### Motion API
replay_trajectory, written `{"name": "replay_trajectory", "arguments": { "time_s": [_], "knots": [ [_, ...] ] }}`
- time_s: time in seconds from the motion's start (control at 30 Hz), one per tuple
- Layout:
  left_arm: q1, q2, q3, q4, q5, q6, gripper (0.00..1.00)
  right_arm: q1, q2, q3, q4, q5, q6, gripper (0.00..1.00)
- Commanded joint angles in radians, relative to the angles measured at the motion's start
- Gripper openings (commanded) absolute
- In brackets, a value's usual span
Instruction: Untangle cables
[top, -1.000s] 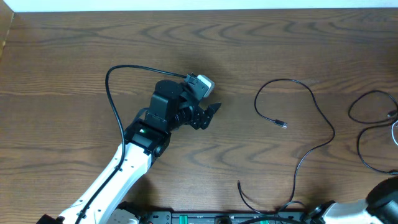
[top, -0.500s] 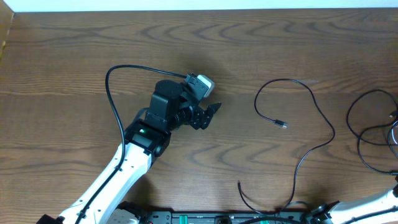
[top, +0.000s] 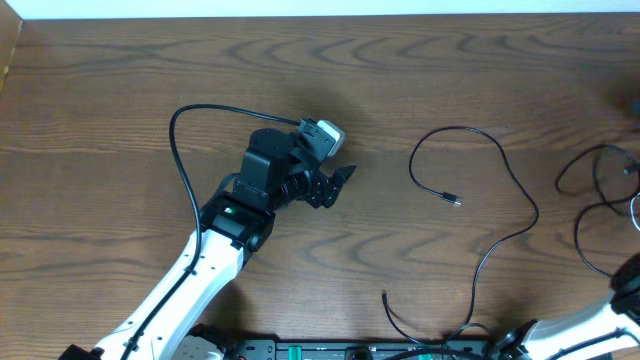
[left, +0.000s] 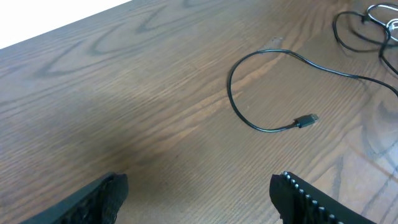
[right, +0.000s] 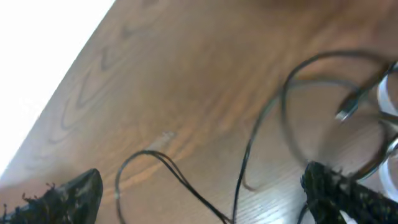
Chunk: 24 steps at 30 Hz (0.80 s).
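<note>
Right wrist: cables (right: 249, 146) blurred, partly cropped

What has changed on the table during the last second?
The tangled cables at the right edge shifted, and their loops changed shape. The right arm, seen at the lower right corner, drew toward the right edge. The right gripper is open, holding nothing. The long black cable in the middle and the left arm stayed put.
</note>
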Motion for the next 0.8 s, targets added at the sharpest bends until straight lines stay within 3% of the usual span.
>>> {"name": "replay_trajectory", "arguments": {
  "time_s": [0.0, 0.07, 0.17, 0.27, 0.47, 0.6, 0.77],
  "knots": [
    [0.003, 0.006, 0.011, 0.000, -0.006, 0.016, 0.78, 0.069, -0.119, 0.119, -0.032, 0.318, 0.034, 0.99],
    [0.003, 0.006, 0.011, 0.000, -0.006, 0.016, 0.79, 0.105, -0.155, 0.161, -0.061, 0.552, 0.142, 0.99],
    [0.003, 0.006, 0.011, -0.001, -0.006, 0.016, 0.79, 0.143, -0.201, 0.185, -0.078, 0.720, 0.164, 0.99],
    [0.003, 0.006, 0.011, 0.000, -0.006, 0.016, 0.78, 0.153, -0.227, 0.185, -0.101, 0.644, 0.159, 0.99],
    [0.003, 0.006, 0.011, 0.000, -0.006, 0.017, 0.78, 0.177, -0.217, 0.183, -0.234, 0.195, -0.061, 0.99],
    [0.003, 0.009, 0.011, -0.001, -0.006, 0.028, 0.78, 0.240, -0.199, 0.182, -0.361, 0.243, -0.092, 0.99],
    [0.000, 0.033, 0.011, -0.058, 0.057, 0.045, 0.70, 0.314, -0.199, 0.182, -0.434, 0.329, -0.065, 0.99]
  ]
}}
